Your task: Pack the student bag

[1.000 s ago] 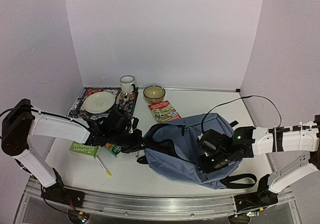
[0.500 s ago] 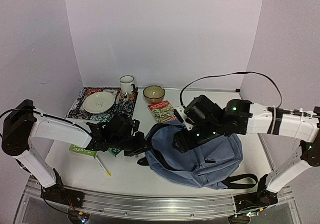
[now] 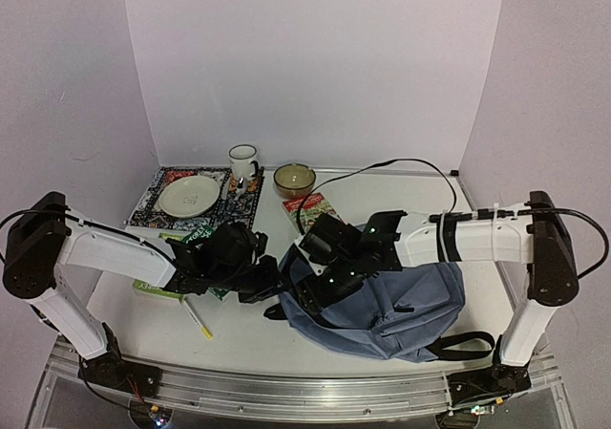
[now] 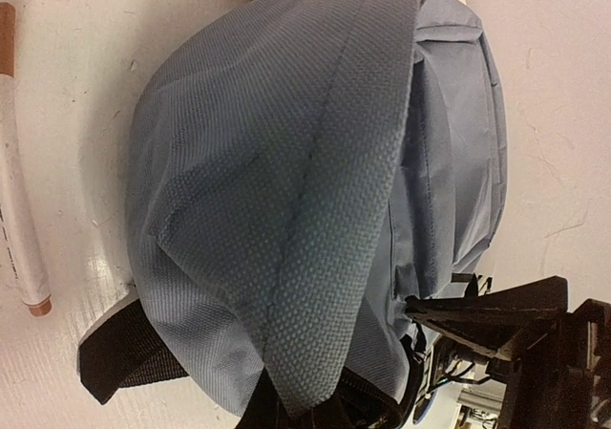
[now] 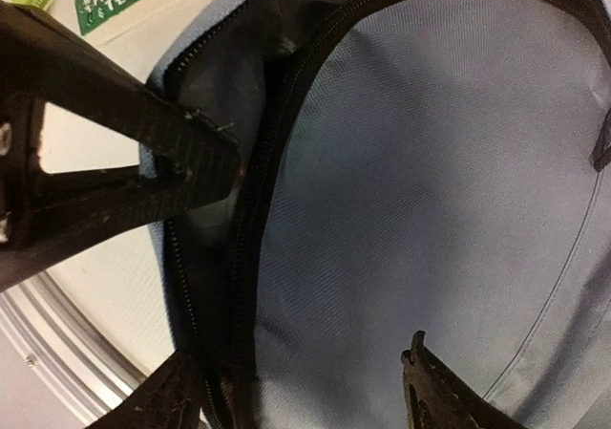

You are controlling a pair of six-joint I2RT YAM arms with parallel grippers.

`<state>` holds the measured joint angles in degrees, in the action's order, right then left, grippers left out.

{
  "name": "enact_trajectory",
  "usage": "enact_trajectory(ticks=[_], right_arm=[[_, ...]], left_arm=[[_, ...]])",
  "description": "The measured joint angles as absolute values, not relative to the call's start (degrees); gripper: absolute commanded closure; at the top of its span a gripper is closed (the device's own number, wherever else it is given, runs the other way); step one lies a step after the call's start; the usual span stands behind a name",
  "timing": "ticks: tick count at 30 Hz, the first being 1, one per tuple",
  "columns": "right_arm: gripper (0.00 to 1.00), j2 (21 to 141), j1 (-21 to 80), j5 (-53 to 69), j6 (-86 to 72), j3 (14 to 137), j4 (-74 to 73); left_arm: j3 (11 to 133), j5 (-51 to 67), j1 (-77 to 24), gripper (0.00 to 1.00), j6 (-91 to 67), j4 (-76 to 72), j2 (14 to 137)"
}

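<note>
The student bag [image 3: 401,295] is a grey-blue backpack lying at the table's centre-right, its zipped mouth facing left. My left gripper [image 3: 270,284] is shut on the bag's left edge; in the left wrist view [image 4: 315,412] a fold of the woven fabric [image 4: 315,190] runs into its jaws. My right gripper [image 3: 308,293] is open and empty, hovering at the bag's mouth right beside the left gripper. In the right wrist view its open fingers [image 5: 301,367] straddle the black zipper [image 5: 239,257] and the smooth panel [image 5: 410,181]; a left finger [image 5: 124,176] is at the rim.
A placemat with a plate [image 3: 189,197], a mug [image 3: 242,161] and a bowl [image 3: 294,178] stand at the back left. A picture book [image 3: 313,211] lies behind the bag. Green books [image 3: 158,287] and a pen [image 3: 198,318] lie by the left arm.
My right arm has swung from the bag's right side across to its left, to the mouth next to the left gripper. The left gripper kept its hold and the bag's raised top sank back.
</note>
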<state>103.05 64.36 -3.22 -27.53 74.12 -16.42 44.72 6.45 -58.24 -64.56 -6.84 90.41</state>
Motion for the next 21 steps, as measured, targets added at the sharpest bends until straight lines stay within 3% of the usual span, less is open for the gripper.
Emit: enact_trajectory(ticks=[8, 14, 21], right_arm=[[0.97, 105.6, 64.4, -7.9, -28.0, 75.0, -17.0], [1.0, 101.3, 64.1, -15.6, -30.4, 73.3, -18.9], [1.0, 83.5, 60.3, -25.0, -38.8, 63.1, -19.9]], left_arm=[[43.4, 6.0, -58.5, 1.0, -64.6, -7.6, 90.4], [43.3, 5.8, -58.6, 1.0, -65.2, -7.9, 90.8], [43.3, 5.8, -58.7, 1.0, -66.3, -8.7, 93.5]])
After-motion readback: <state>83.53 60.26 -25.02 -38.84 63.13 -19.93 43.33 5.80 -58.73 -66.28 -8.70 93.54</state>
